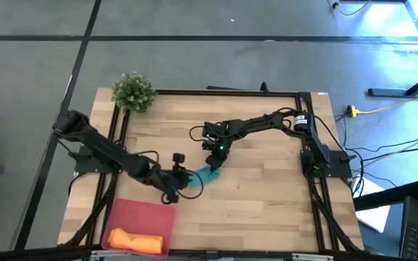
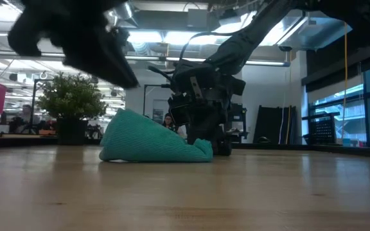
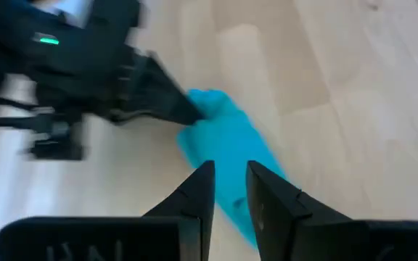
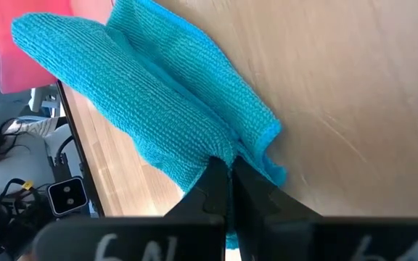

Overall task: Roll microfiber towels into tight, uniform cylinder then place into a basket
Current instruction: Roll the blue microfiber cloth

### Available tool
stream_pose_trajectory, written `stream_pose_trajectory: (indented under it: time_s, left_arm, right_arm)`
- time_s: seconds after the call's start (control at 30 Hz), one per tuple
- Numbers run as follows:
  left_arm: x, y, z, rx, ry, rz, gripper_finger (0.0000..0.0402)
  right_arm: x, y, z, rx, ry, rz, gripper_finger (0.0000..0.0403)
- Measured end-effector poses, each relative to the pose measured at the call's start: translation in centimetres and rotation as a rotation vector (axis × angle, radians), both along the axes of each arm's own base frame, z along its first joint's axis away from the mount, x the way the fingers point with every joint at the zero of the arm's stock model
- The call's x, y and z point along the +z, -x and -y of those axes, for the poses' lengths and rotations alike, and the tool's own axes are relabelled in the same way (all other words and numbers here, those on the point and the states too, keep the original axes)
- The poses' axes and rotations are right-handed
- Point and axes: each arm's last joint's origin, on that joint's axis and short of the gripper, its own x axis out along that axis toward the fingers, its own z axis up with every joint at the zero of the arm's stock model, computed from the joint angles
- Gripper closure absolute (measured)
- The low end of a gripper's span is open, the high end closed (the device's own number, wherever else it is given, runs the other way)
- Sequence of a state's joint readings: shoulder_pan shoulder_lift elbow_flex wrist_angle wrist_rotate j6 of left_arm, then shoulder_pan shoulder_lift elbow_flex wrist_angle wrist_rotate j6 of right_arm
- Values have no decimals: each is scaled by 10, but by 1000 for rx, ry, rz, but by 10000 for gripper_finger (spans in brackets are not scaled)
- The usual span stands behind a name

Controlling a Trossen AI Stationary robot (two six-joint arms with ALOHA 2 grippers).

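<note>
1. Right now the teal towel [image 1: 207,175] lies bunched in a loose wedge on the table [image 1: 267,196], between the two arms and just beyond the far edge of the basket [image 1: 133,216]. The orange towel [image 1: 134,240] already rests rolled inside that basket.

2. The right gripper [image 4: 229,168] has its fingers pressed nearly together, pinching one end of the teal cloth. The hold looks thin: only an edge fold seems caught, so a pull could slip it free and let the bundle flop open.

3. The left gripper [image 3: 229,187] hangs just above the other end, fingers a narrow gap apart and holding nothing. If it comes down off-centre it may push the cloth sideways instead of taking it.

4. The shape is a lumpy cone, not a cylinder. Lifted as it is, it would likely unroll or land untidy.

5. The two grippers sit close together over a small bundle, so a clash between them is a real risk.

6. The plant [image 1: 133,92] stands well clear.
</note>
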State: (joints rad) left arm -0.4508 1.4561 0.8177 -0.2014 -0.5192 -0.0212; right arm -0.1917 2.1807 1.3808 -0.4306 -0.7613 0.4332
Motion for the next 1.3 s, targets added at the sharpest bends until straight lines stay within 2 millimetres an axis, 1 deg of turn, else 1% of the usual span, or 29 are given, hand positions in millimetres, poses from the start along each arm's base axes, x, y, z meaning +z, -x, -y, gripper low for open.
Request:
stream_pose_trajectory:
  time_s: [0.13,0.3,0.37,0.47,0.63,0.77,0.87,0.93,1.07,1.17,1.3]
  left_arm:
    - [-27,-17,1,-18,31,-48,332]
    - [-64,-25,-5,64,26,-159,332]
    - [-75,-27,-7,101,34,-186,332]
    - [-83,-30,-8,114,24,-196,332]
    - [-87,-32,-10,109,95,-231,332]
    - [-88,-32,-11,105,103,-241,332]
    - [-88,-31,-11,112,115,-249,332]
    - [-88,-31,-11,118,123,-252,332]
    - [-89,-31,-11,117,124,-252,332]
    - [-89,-31,-11,116,125,-253,332]
    - [-89,-31,-11,116,125,-252,332]
  right_arm:
    - [0,0,0,-2,4,-1,397]
    - [0,0,0,-4,4,-3,396]
    - [0,0,0,-5,5,-4,394]
    - [0,0,0,-4,6,-4,393]
    - [-1,0,0,9,15,8,392]
    - [1,0,0,21,24,23,389]
    - [4,0,1,19,61,43,389]
    - [10,-1,2,13,106,61,388]
    - [16,-1,1,22,110,87,387]
    - [16,0,1,26,101,86,373]
    - [17,-1,1,20,87,82,334]
